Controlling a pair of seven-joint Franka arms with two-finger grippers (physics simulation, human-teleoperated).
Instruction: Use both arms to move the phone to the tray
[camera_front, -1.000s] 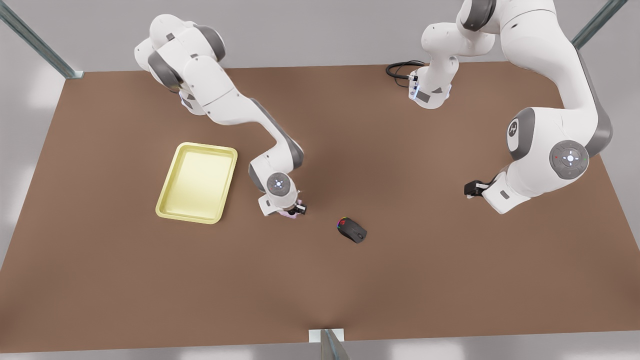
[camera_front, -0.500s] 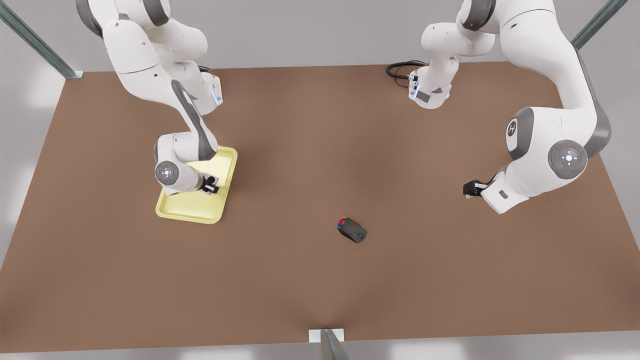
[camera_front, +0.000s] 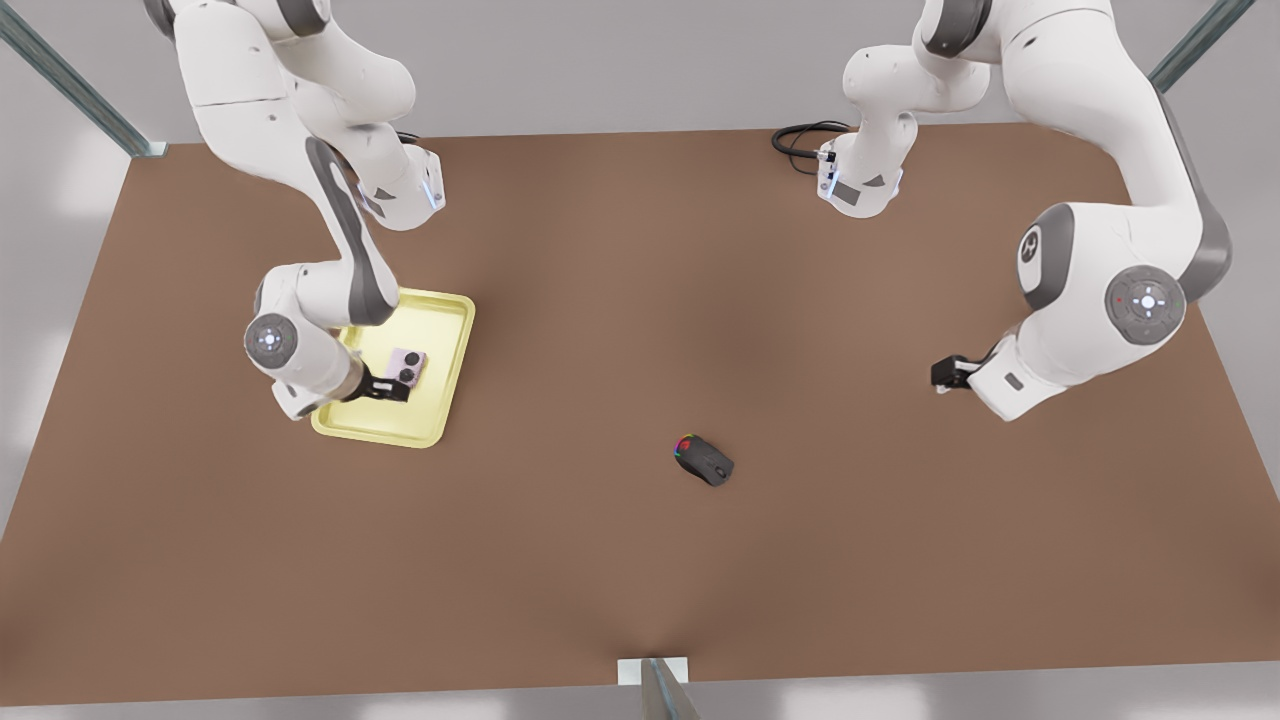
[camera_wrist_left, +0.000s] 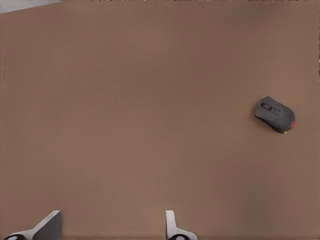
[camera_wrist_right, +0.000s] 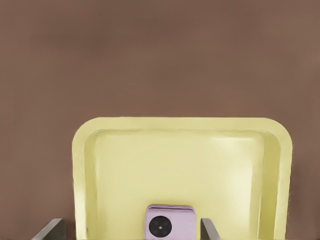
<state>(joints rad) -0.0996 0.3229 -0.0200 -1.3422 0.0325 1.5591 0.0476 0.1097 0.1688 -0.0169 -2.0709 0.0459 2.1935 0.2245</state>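
On a brown desk (camera_front: 640, 560), a yellow tray (camera_front: 440, 330) sits toward the front view's left edge with the small pink phone (camera_front: 408, 366) flat inside it. It looks light, rigid and slippery, best gripped across its side edges. The right pincer (camera_front: 392, 389) hovers open just beside it, holding nothing. The left pincer (camera_front: 944, 374) waits open near the opposite edge

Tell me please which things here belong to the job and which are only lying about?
Part of the job:
- phone, lying in the tray
- tray
- right gripper, fingers open, beside the phone over the tray
- left gripper, fingers open, waiting at the front view's right

Only lying about:
- mouse, on the table
- black cable at the far edge
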